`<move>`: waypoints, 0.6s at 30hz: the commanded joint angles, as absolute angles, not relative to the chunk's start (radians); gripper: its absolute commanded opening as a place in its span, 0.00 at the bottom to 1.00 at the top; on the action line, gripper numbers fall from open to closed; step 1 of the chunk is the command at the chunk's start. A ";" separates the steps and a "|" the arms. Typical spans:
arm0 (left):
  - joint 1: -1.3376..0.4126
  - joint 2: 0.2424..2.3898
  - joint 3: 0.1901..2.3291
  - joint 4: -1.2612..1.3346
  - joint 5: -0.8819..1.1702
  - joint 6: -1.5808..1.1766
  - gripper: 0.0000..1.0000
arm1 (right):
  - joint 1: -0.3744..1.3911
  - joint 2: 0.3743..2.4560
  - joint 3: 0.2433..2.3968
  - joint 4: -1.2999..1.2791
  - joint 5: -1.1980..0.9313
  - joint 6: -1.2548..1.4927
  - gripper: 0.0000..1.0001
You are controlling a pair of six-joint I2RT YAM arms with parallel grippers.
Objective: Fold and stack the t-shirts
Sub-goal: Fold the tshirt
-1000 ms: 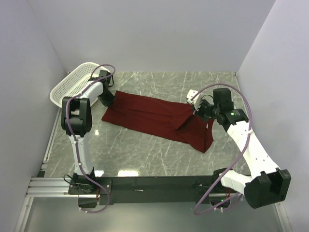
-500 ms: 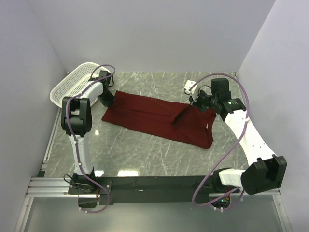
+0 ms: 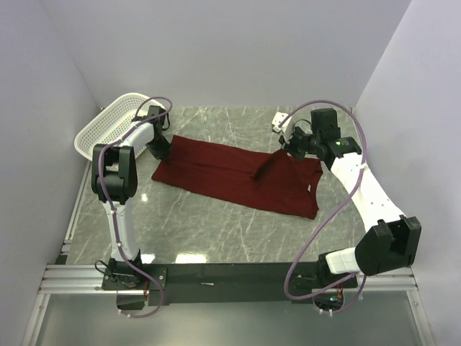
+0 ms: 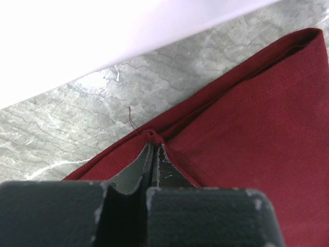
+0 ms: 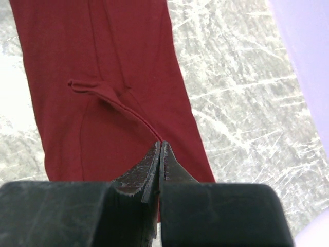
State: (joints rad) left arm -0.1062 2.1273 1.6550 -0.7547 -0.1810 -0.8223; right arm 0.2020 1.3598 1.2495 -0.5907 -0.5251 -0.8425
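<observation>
A dark red t-shirt [image 3: 230, 173] lies spread across the marble table. My left gripper [image 3: 163, 149] is shut on the middle of the shirt's left edge, and the cloth [image 4: 247, 118] bunches at the fingertip [image 4: 145, 154]. My right gripper [image 3: 288, 149] is shut on a flap of the shirt, in from its right edge, and holds it lifted, so a ridge of cloth [image 5: 110, 95] runs from the shirt up into the closed jaws. The rest of the shirt [image 5: 97, 56] lies flat below. A small white neck label [image 3: 312, 189] shows at the right end.
A white perforated basket [image 3: 108, 126] stands at the table's far left corner, just behind my left arm. A small white part of my right gripper shows near the back wall. Walls close in on both sides.
My right gripper has carried the lifted flap back toward the far wall and slightly left, so the right end now lies flatter and squarer. My left gripper has stayed put.
</observation>
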 commanded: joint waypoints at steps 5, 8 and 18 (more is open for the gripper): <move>-0.101 2.140 1.646 -0.733 -0.186 -0.799 0.01 | 0.196 1.400 1.333 -0.560 -0.545 -0.847 0.00; -0.101 2.140 1.646 -0.732 -0.186 -0.799 0.01 | 0.196 1.417 1.342 -0.555 -0.543 -0.847 0.00; -0.101 2.141 1.643 -0.732 -0.186 -0.796 0.01 | 0.199 1.488 1.385 -0.557 -0.545 -0.848 0.00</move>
